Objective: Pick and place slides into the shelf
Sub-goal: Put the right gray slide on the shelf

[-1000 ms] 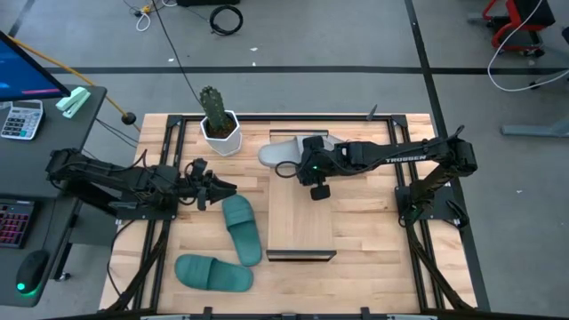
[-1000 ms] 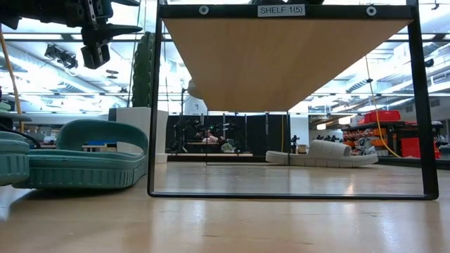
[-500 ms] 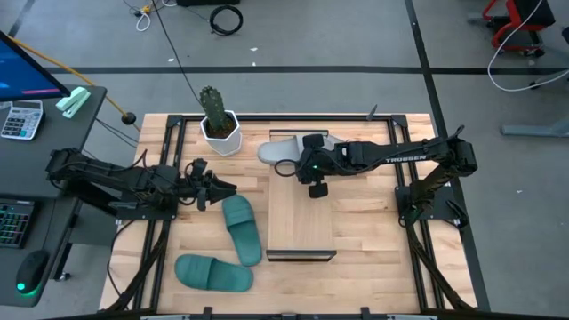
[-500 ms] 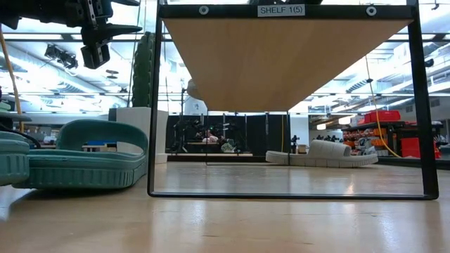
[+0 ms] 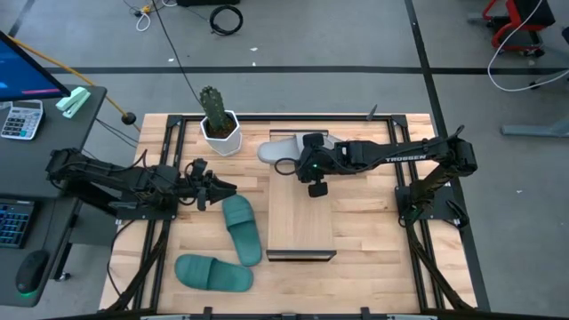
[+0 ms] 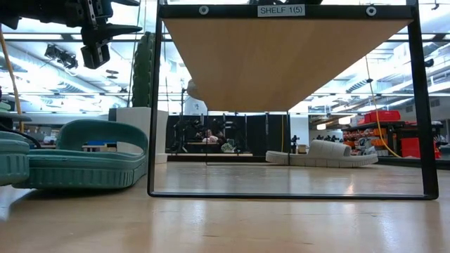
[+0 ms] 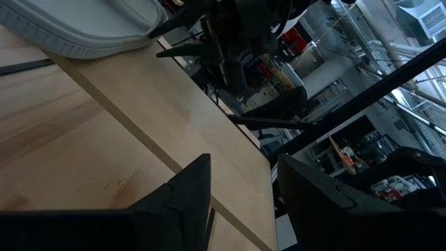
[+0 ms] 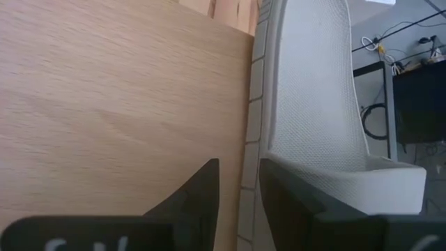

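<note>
High view: your right pincer (image 5: 291, 165) sits at the far end of the shelf (image 5: 301, 218), beside a grey slide (image 5: 277, 153); nothing has shifted from the earlier frames. Left pincer (image 5: 213, 190) waits just behind a teal slide (image 5: 242, 228), unmoved.
Low view: the shelf's space holds no slide yet.
Left wrist view: fingers spread, empty.
Right wrist view: fingers slightly parted, the slide's edge between their tips; you cannot tell whether they pinch it.

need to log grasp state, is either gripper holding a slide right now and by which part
The right gripper may be holding a slide by its edge; the left holds nothing. The right gripper is mostly shut at the edge of the grey slide by the shelf; the left gripper is open above the table.
</note>
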You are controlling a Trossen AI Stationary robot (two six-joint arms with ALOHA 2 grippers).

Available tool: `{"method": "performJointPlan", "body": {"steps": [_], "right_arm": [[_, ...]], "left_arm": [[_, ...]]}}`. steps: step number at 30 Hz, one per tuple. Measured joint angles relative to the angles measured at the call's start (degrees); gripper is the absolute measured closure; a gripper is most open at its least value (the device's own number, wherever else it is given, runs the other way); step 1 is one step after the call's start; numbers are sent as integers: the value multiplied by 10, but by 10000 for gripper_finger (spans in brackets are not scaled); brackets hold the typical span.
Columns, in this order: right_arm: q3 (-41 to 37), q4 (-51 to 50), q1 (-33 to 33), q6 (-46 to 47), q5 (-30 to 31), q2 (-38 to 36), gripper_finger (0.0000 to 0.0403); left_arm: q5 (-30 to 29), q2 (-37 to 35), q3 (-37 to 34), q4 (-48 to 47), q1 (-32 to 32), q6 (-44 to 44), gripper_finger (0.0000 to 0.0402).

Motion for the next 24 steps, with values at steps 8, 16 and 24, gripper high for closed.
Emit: {"method": "performJointPlan", "body": {"steps": [8,16,24], "right_arm": [[0,1,-4,3,1,0,292],[0,1,-4,4,8,0,292],[0,1,-4,5,-11,0,291]], "left_arm": [[0,0,0,0,0,0,230],[0,0,0,0,0,0,230],[0,0,0,-2,0,0,230]]}}
